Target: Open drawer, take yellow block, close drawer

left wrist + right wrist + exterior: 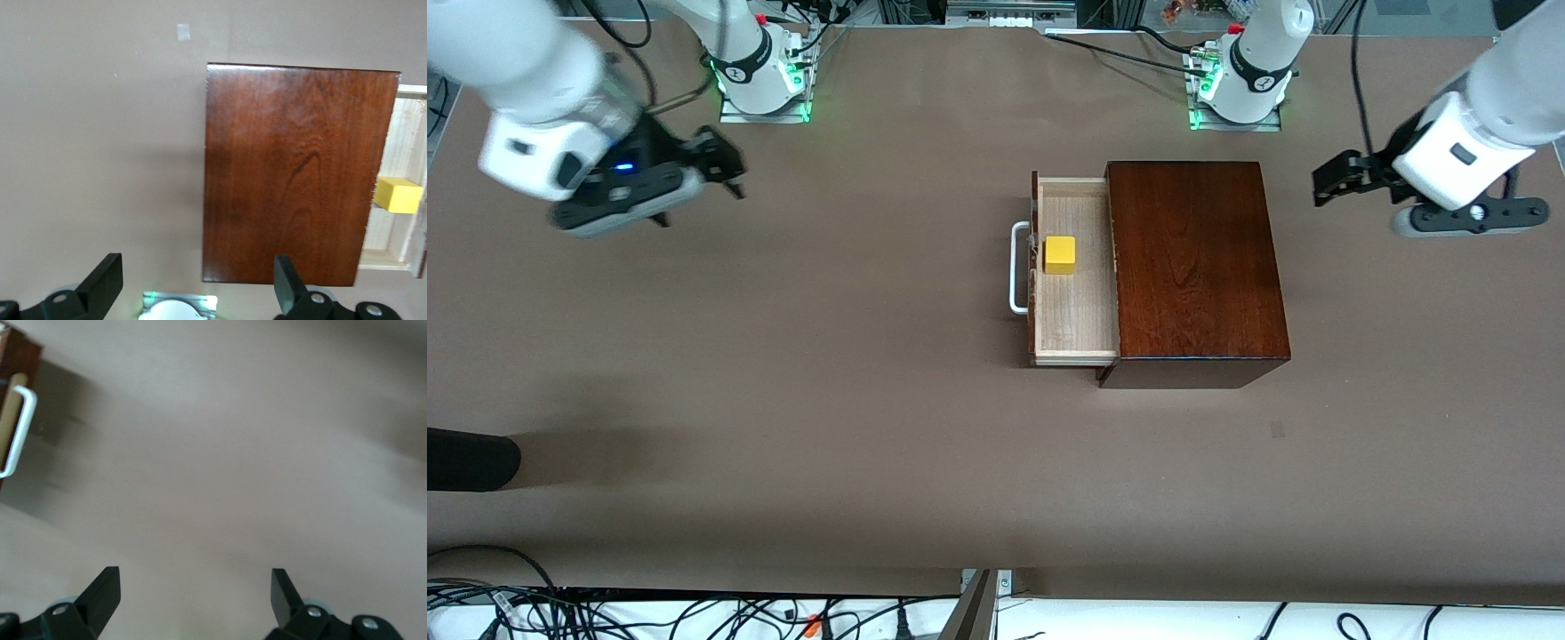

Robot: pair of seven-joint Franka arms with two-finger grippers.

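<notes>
The drawer (pixel 1076 333) stands pulled out of the mahogany box (pixel 1192 267), its white handle (pixel 1016 267) toward the right arm's end of the table. The yellow block (pixel 1060 254) sits in the drawer by its front panel; it also shows in the left wrist view (pixel 398 195). My right gripper (pixel 725 169) is open and empty, up over bare table well away from the handle (pixel 17 430). My left gripper (pixel 1338 182) is open and empty, up over the table beside the box (pixel 293 173) at the left arm's end.
The brown table (pixel 827 356) spreads wide around the box. A dark object (pixel 467 458) pokes in at the table's edge at the right arm's end, nearer the front camera. Cables lie along the front edge. The arm bases (pixel 760 76) stand along the back.
</notes>
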